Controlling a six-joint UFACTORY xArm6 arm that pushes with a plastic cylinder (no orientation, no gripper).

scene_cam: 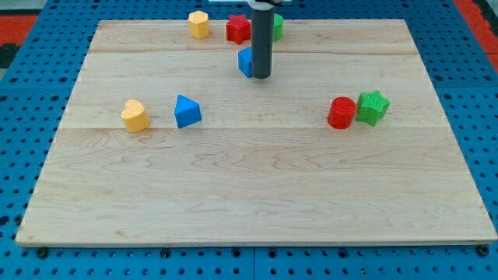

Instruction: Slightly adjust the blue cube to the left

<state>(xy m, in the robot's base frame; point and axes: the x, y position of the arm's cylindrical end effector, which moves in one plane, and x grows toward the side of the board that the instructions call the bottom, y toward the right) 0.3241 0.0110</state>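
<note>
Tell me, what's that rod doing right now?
My tip down, touching blue cube's right side. Cube partly hidden behind rod. Red star block just above it; leftward path open.

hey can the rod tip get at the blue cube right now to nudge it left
Probably yes. My tip already stands against the right side of the blue cube, partly hiding it, and the wooden board to the cube's left is free of blocks.

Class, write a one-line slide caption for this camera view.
My tip sits against the right side of the blue cube, near the view's top of the wooden board.
</note>
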